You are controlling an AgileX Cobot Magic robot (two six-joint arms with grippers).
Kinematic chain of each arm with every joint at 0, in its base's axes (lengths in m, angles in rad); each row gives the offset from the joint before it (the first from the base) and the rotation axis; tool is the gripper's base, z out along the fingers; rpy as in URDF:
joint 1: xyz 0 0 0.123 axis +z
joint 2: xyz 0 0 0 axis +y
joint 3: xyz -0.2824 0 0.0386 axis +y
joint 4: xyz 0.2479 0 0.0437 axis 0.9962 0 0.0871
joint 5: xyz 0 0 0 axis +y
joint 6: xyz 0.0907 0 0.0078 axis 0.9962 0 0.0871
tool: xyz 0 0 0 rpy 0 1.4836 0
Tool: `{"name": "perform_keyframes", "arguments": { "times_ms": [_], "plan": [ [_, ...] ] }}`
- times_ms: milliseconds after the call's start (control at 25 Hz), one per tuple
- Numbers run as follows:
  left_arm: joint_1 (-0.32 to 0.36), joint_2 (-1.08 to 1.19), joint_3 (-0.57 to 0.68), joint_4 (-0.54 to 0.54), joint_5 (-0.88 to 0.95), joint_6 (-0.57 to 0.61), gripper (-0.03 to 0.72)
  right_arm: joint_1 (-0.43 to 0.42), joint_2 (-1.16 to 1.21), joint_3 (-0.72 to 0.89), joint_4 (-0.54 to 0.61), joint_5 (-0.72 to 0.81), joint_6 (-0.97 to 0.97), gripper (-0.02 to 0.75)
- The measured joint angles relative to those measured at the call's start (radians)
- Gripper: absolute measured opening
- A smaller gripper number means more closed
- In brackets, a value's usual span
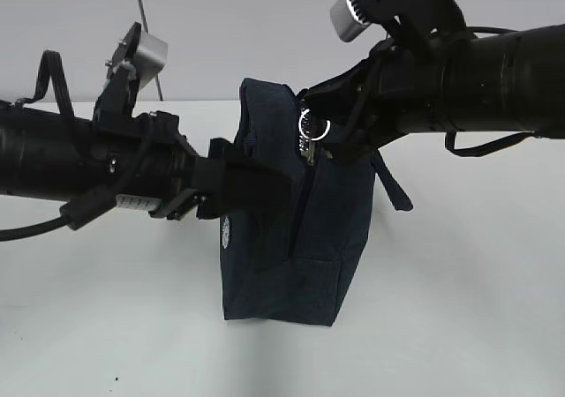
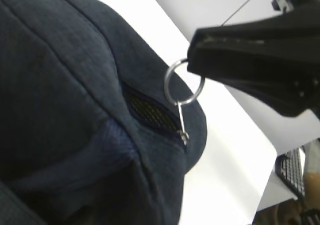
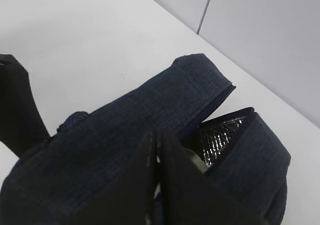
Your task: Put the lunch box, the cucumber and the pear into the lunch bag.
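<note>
The navy lunch bag (image 1: 296,256) stands upright mid-table. My left gripper (image 1: 252,185) reaches in from the left and is closed on the fabric of its upper left side; in the left wrist view the bag (image 2: 65,85) fills the frame and my own jaws are lost in dark cloth. My right gripper (image 1: 311,119) is shut on the metal ring pull (image 1: 314,126), also seen in the left wrist view (image 2: 183,82). In the right wrist view the closed fingers (image 3: 150,160) sit beside the open mouth and its silver lining (image 3: 222,137). A pale green edge (image 3: 196,161) shows inside. The cucumber and pear are hidden.
The white table (image 1: 459,309) spreads round the bag. A loop handle (image 1: 393,185) hangs off the bag's right side. A keyboard (image 2: 292,172) lies beyond the table's edge in the left wrist view. A grey wall stands behind.
</note>
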State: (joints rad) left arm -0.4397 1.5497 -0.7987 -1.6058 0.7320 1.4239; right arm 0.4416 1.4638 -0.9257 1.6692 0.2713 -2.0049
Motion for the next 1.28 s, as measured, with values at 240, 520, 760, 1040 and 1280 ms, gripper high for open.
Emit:
{"name": "perform_keyframes", "arguments": {
  "times_ms": [240, 520, 760, 1040, 1280],
  "plan": [
    [-0.045, -0.018, 0.0, 0.108, -0.061, 0.002, 0.519, 0.0, 0.0, 0.001, 0.011, 0.0, 0.0, 0.006],
    [-0.222, -0.018, 0.0, 0.117, -0.386, 0.003, 0.519, 0.0, 0.0, 0.001, 0.017, 0.007, 0.0, 0.006],
    [-0.259, -0.018, 0.0, 0.1, -0.628, 0.006, 0.411, 0.0, 0.0, 0.001, 0.018, 0.007, 0.0, 0.006],
    [-0.262, -0.018, 0.0, 0.095, -0.675, 0.006, 0.173, 0.0, 0.0, 0.001, 0.018, 0.014, 0.0, 0.006],
    [-0.262, -0.018, 0.0, 0.095, -0.673, 0.006, 0.097, -0.002, 0.0, 0.001, 0.018, 0.039, -0.002, 0.006]
  ]
}}
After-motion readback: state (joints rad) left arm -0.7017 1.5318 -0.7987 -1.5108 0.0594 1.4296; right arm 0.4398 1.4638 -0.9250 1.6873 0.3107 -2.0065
